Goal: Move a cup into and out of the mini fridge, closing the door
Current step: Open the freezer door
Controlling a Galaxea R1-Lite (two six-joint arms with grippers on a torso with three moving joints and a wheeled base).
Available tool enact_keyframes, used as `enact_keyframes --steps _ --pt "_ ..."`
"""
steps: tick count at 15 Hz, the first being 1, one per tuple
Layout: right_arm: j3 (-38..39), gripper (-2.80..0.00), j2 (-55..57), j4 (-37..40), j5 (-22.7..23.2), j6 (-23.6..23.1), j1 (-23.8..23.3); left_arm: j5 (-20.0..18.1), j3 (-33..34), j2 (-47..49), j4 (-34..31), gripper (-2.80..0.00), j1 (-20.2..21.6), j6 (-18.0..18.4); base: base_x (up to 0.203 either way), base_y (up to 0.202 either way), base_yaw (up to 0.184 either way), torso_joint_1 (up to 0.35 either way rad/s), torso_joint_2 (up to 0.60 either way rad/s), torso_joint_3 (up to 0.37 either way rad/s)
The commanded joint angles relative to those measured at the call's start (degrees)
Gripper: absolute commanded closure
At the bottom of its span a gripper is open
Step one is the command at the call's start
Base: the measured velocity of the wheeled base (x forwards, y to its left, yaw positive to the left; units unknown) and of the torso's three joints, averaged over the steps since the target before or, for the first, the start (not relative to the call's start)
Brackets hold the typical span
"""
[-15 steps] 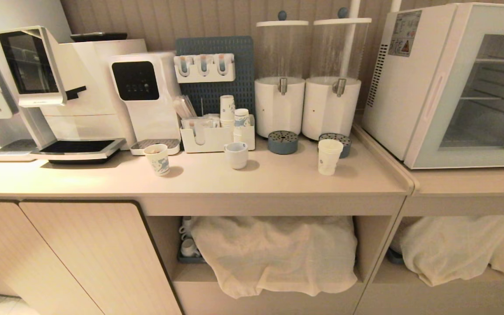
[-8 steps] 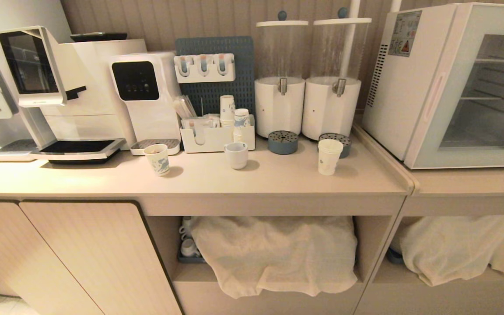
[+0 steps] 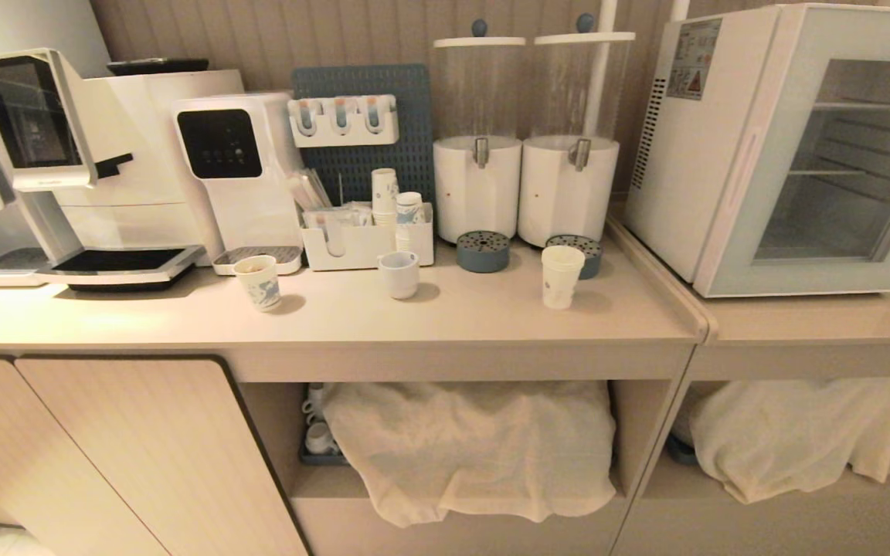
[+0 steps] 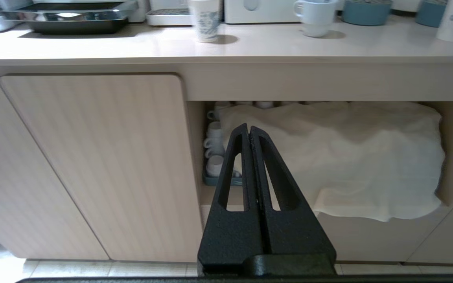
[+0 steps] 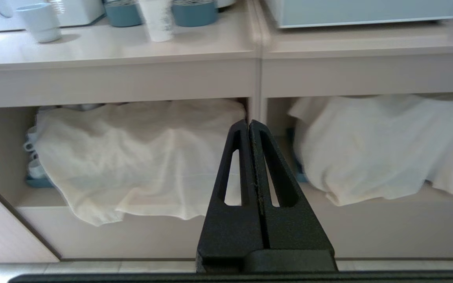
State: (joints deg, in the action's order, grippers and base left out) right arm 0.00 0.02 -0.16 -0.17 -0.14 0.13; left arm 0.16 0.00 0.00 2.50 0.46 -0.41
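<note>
Head view shows the tall white paper cup (image 3: 562, 276) untouched near the counter's right edge, the white glass-windowed door (image 3: 823, 154) unopened (both grippers closed, empty).

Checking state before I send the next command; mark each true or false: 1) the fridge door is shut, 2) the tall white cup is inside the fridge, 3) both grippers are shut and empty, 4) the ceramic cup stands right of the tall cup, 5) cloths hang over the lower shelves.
1) True: the door sits flush on the mini fridge.
2) False: the cup stands on the counter, in front of a blue drip tray.
3) True: the left gripper and right gripper are shut, holding nothing.
4) False: the ceramic cup stands to its left.
5) True: a white cloth covers each.
</note>
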Motion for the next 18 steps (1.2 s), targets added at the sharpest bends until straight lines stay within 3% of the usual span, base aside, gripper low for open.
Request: enact_keyframes --steps 1,18 --pt "0.1 0.0 -0.1 0.0 0.0 0.0 0.0 0.0 1.0 0.0 0.0 0.0 0.0 0.0 0.0 -0.193 0.0 0.003 0.0 0.006" --pt "0.1 0.0 -0.1 0.0 0.0 0.0 0.0 0.0 1.1 0.0 0.0 0.0 0.0 -0.1 0.0 -0.193 0.002 0.002 0.0 0.002"
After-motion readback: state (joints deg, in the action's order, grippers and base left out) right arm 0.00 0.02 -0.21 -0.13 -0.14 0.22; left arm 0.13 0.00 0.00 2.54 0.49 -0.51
